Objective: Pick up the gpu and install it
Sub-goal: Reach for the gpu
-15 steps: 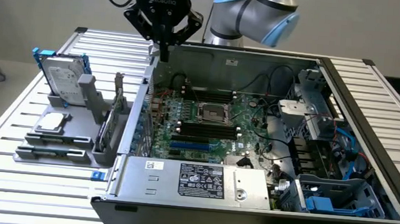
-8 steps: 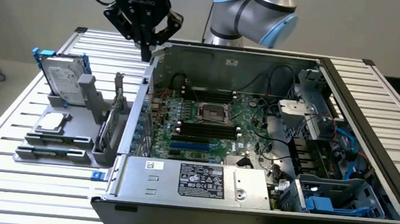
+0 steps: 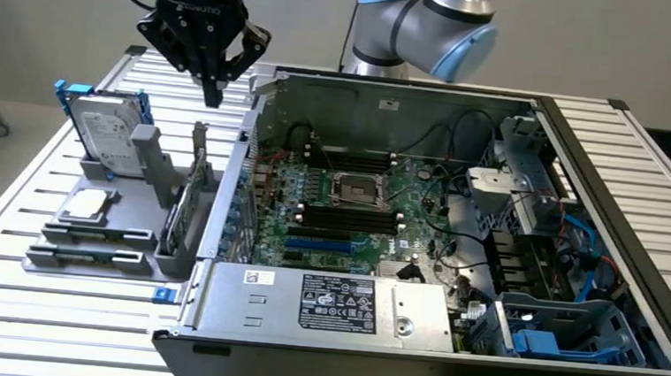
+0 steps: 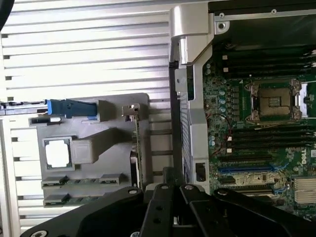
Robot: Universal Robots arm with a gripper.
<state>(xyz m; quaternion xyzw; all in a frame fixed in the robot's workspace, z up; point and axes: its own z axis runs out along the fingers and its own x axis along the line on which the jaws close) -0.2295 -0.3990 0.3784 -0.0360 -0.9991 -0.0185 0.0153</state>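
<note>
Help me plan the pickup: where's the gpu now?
The gpu stands on edge in the grey holder at the exterior view's left, beside the computer case wall.

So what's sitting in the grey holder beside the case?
The gpu stands on edge, with a hard drive, a processor and memory sticks. Its lower edge is hidden in the holder.

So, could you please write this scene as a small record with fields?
gripper: hangs above the graphics card, not touching it
graphics card: stands on edge in the gray holder, not installed
holder: on the slatted table, at the exterior view's left of the computer case
also in holder: hard drive, processor chip, memory sticks
computer case: open, main board showing
</note>
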